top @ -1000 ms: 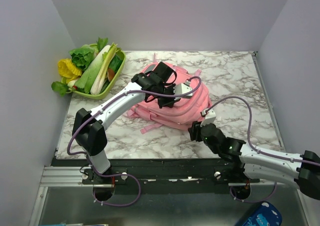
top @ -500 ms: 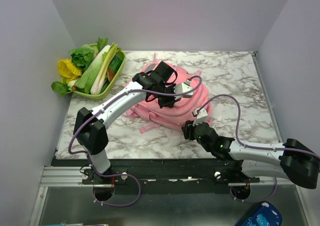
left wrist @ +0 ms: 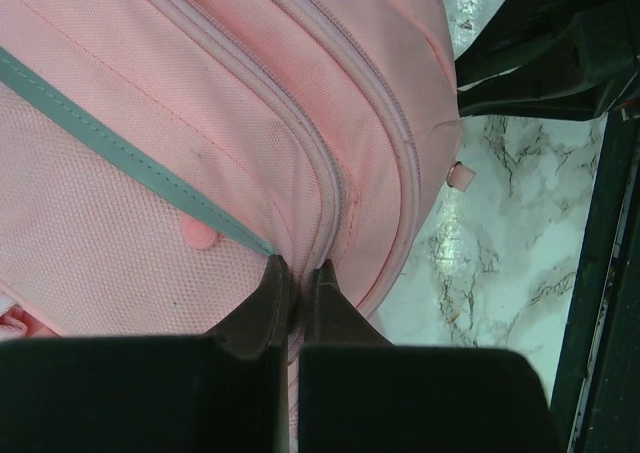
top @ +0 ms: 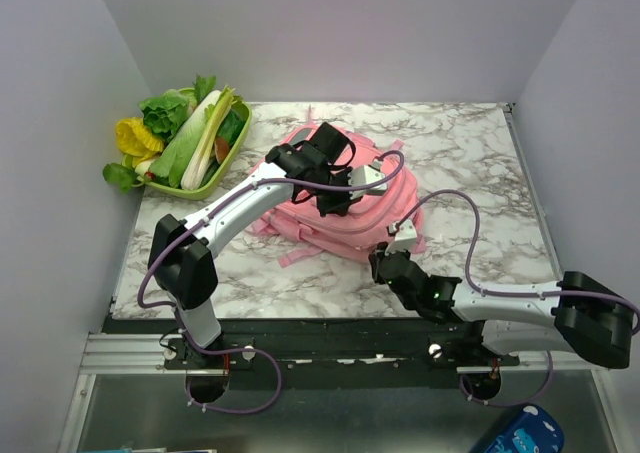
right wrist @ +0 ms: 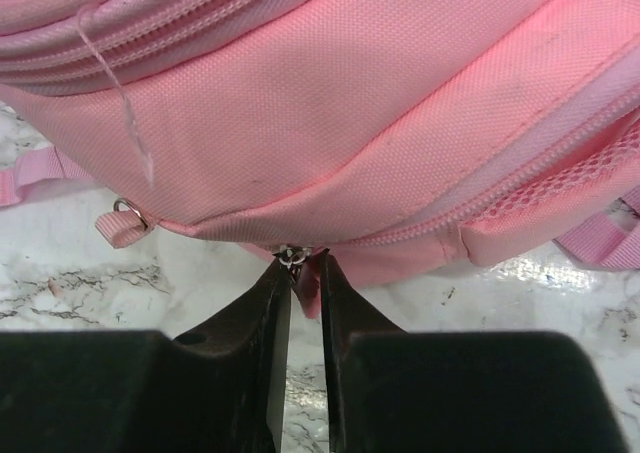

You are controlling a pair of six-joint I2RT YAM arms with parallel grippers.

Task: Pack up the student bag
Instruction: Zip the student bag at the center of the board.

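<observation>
The student bag (top: 345, 208), a soft pink backpack, lies flat in the middle of the marble table (top: 470, 163). My left gripper (top: 325, 195) rests on top of it. In the left wrist view the left gripper (left wrist: 297, 271) is shut, pinching a fold of the bag's fabric (left wrist: 200, 93) where the grey strip (left wrist: 120, 153) meets a zipper seam. My right gripper (top: 383, 263) is at the bag's near edge. Seen from the right wrist, the right gripper (right wrist: 305, 265) is closed on a small pink zipper pull tab (right wrist: 309, 291) that hangs under a metal slider ring (right wrist: 293, 256).
A green tray (top: 215, 178) piled with leafy vegetables stands at the back left corner. White walls close in the table on three sides. Pink straps (right wrist: 30, 178) and a small loop with a ring (right wrist: 125, 218) trail from the bag onto the marble.
My right gripper has slid left along the bag's near edge and its jaws have narrowed onto the zipper pull tab. The left arm has kept its pinch and place.
</observation>
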